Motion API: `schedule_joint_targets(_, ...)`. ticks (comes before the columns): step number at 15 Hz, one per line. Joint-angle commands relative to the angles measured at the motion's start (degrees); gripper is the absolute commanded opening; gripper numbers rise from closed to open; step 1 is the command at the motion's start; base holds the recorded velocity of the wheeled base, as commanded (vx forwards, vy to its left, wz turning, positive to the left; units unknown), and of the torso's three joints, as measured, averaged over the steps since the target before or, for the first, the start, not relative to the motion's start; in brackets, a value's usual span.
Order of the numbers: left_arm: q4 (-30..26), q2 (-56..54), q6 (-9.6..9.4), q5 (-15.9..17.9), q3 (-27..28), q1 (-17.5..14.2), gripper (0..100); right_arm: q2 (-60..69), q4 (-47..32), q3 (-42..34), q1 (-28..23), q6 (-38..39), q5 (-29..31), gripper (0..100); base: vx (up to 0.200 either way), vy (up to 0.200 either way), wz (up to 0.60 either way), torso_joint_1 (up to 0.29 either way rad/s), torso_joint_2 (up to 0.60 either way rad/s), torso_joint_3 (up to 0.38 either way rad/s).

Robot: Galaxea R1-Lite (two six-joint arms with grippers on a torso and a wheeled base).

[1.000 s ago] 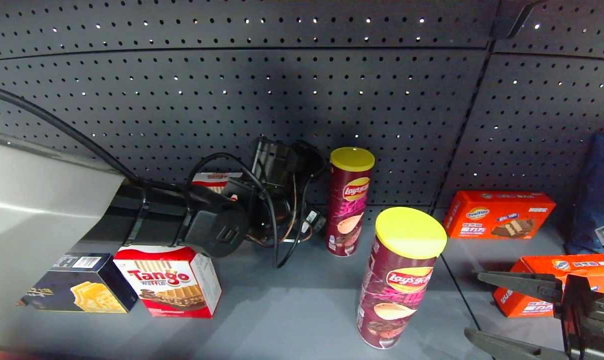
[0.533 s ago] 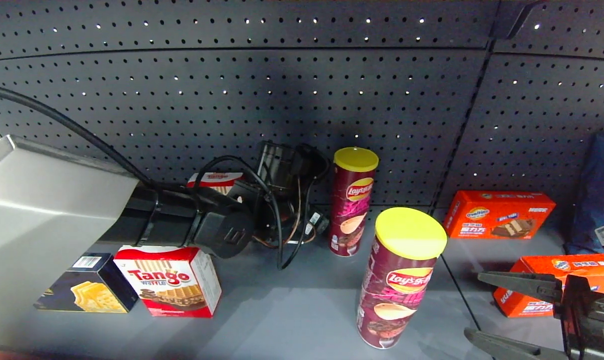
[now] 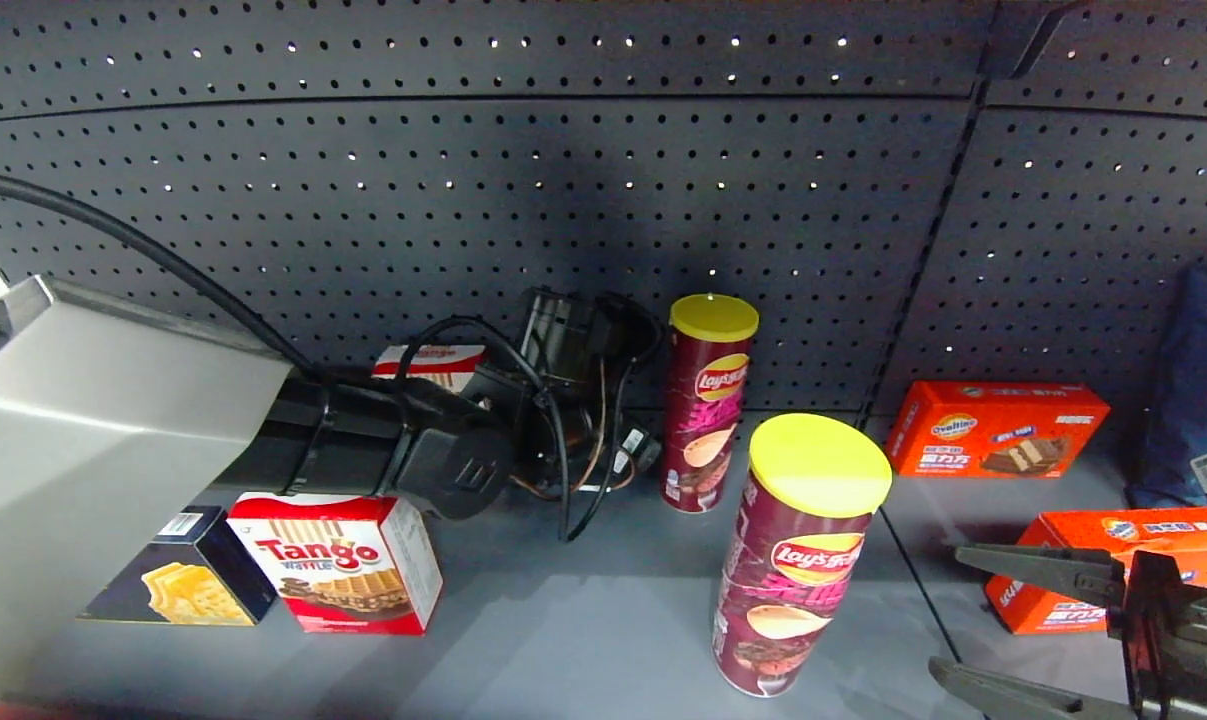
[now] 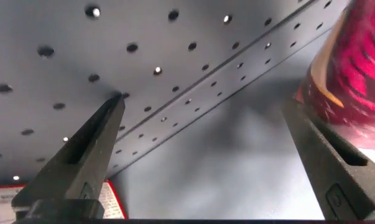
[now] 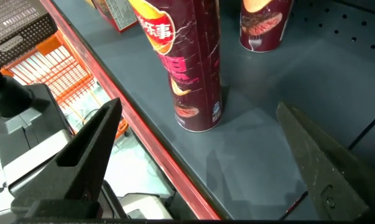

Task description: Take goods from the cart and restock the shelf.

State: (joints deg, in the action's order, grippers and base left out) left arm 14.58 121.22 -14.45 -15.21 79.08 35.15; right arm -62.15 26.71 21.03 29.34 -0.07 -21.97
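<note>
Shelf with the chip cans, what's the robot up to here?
A robot is stocking the shelf. Its left gripper, open, sits at the back beside the rear chip can, which stands upright and is not gripped. The right gripper hangs open and empty near the front chip can.

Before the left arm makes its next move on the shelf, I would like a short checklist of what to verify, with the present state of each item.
1. Left gripper open: ok, spread wide.
2. Rear chip can upright on the shelf: ok.
3. Rear chip can free of the Left gripper: cannot tell; it sits close beside one finger, and contact is not visible.
4. Front chip can upright and apart from the rear one: ok.
5. Right gripper open and empty: ok.
</note>
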Motion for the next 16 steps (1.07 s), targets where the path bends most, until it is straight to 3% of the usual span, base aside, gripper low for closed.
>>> schedule_joint_targets(1, -0.2, -3.1, 0.38, -0.1, -2.1, -0.3, 100, 0.2, 0.0, -0.1, 0.0, 0.0, 0.0, 100, 0.0, 0.0, 0.0, 0.0, 0.0, 0.0)
schedule_joint_targets(7, -0.5, -16.3, 0.47, 0.4, -9.4, -0.4, 100, -0.1, -0.1, -0.2, 0.1, 0.0, 0.0, 100, 0.0, 0.0, 0.0, 0.0, 0.0, 0.0)
schedule_joint_targets(10, -0.5, -20.4, 2.84, 2.8, -10.4, -0.2, 100, -0.2, -0.3, -0.3, 0.1, -0.1, 0.3, 100, 0.0, 0.0, 0.0, 0.0, 0.0, 0.0)
schedule_joint_targets(11, -0.6, -24.3, 3.72, 3.9, -13.3, 0.0, 100, -0.3, -0.4, -0.2, 0.0, 0.0, 0.4, 100, 0.0, 0.0, 0.0, 0.0, 0.0, 0.0)
schedule_joint_targets(15, -0.7, -33.9, 3.64, 8.1, -22.7, 0.0, 100, -0.3, -1.3, -0.5, 0.0, -0.1, 0.9, 100, 0.0, 0.0, 0.0, 0.0, 0.0, 0.0)
schedule_joint_targets(16, -0.6, -37.5, 3.64, 10.6, -25.9, 0.0, 100, -1.0, -2.6, 0.2, 0.4, -0.1, 3.3, 100, 0.0, 0.0, 0.0, 0.0, 0.0, 0.0)
